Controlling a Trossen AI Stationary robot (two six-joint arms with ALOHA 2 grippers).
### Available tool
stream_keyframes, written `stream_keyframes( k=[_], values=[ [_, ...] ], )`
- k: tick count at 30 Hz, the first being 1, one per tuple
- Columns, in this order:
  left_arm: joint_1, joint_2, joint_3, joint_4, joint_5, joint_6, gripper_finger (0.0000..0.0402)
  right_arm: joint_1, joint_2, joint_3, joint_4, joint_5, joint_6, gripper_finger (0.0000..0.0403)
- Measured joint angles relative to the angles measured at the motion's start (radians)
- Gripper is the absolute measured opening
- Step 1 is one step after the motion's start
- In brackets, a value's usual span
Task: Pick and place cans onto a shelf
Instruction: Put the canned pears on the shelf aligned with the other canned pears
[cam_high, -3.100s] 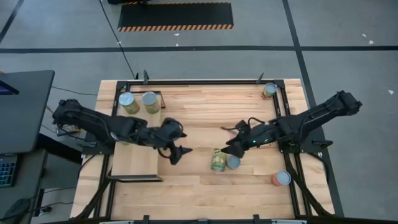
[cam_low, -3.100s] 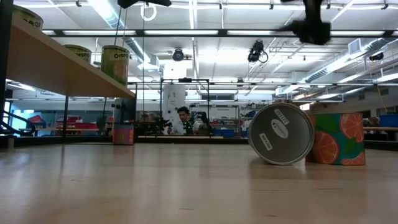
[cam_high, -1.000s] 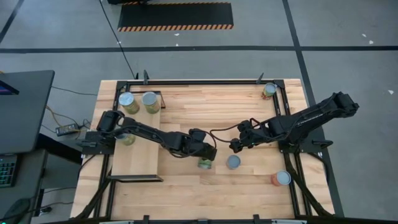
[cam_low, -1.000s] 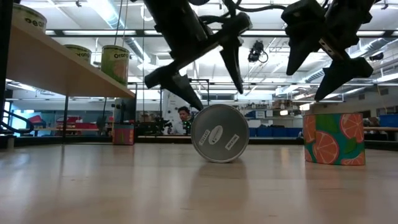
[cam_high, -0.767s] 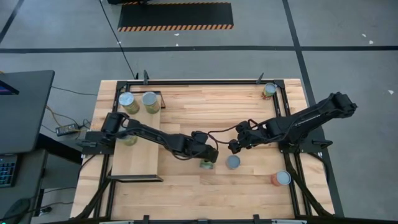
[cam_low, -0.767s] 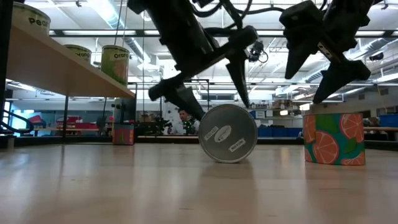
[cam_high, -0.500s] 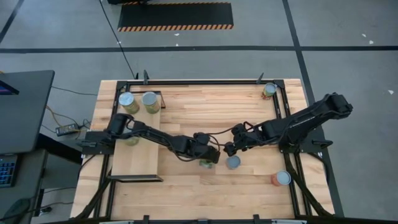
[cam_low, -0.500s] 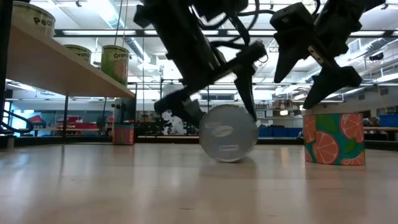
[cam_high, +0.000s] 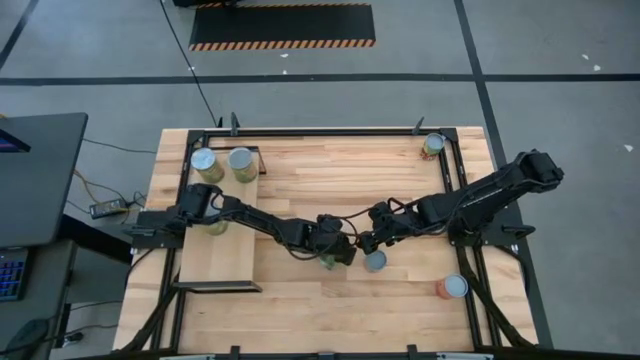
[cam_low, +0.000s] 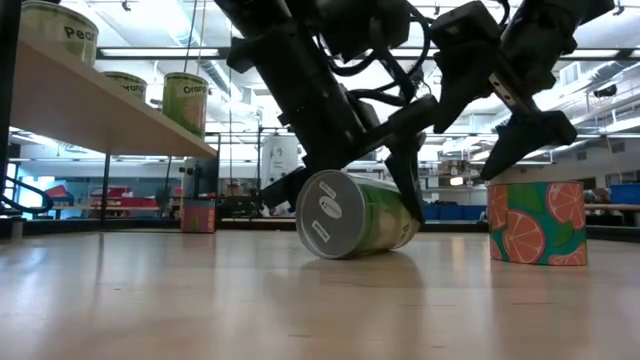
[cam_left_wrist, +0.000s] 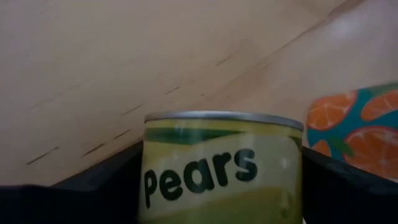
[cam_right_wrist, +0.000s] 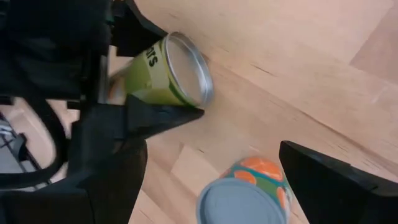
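Can count, high view: seven visible.

Three sit on the shelf (cam_high: 220, 255), the pale board at 9 o'clock on the tabletop (cam_high: 330, 170): two silver-topped cans (cam_high: 203, 160) (cam_high: 240, 158) side by side at its far end, and a third can (cam_high: 212, 224) partly hidden under the left arm.

One can (cam_high: 432, 145) stands alone at the 1 o'clock corner. One orange-red can (cam_high: 452, 287) stands near 4 o'clock.

Two are at centre. The pears can (cam_low: 355, 214) lies on its side on the tabletop, green label, silver end facing the low camera. The left pincer (cam_high: 338, 252) is closing on it, a dark finger on each side; in the left wrist view the label (cam_left_wrist: 221, 168) fills the space between the fingers. Just beside it, at its 3 o'clock, the orange-print can (cam_low: 538, 222) stands upright.

The right pincer (cam_high: 368, 243) hovers above the orange-print can, fingers apart, not touching it.
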Motion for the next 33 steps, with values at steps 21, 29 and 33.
stream_keyframes(
  k=[21,29,33],
  values=[
    [-0.062,-0.365,-0.001,-0.203,-0.479,0.119,0.0307,0.052,-0.157,0.000,0.159,0.117,-0.352,0.0373],
    [-0.206,-0.559,0.000,-0.427,-0.848,0.068,0.0307,0.057,-0.145,0.001,0.495,0.179,-0.661,0.0373],
    [-0.290,-0.592,-0.001,-0.606,-0.990,-0.035,0.0307,0.050,-0.117,0.002,0.657,0.178,-0.836,0.0373]
  ],
)
